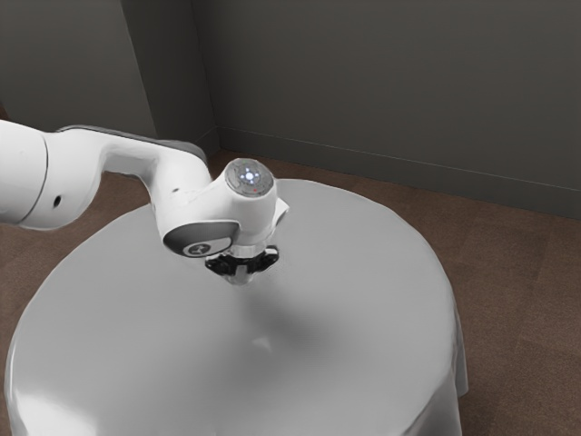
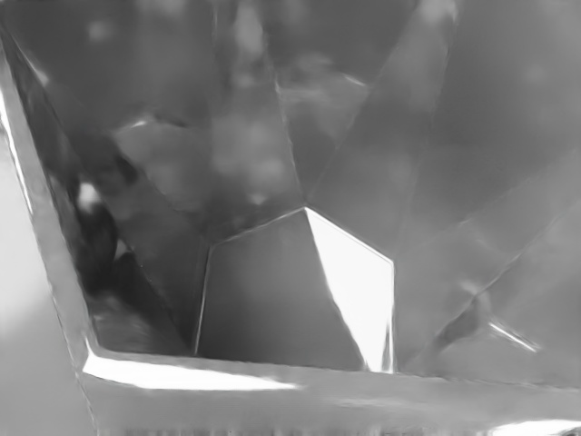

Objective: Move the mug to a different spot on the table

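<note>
The mug (image 1: pixel 241 276) is a small pale, glassy thing peeking out right under my black gripper (image 1: pixel 241 266), near the middle of the round table (image 1: pixel 363 345). My hand points straight down over it and hides most of it. In the wrist view the mug's faceted, shiny inside (image 2: pixel 272 300) lies very close below the hand, with its bright rim (image 2: pixel 182 372) running along one side. I cannot see whether the mug stands on the cloth or hangs just above it.
A grey-white cloth covers the round table and hangs over its edge (image 1: pixel 449 363). A dark wall (image 1: pixel 408 82) stands behind it, and brown floor (image 1: pixel 517 272) lies around it. The white arm (image 1: pixel 136 173) reaches in from the exterior view's left.
</note>
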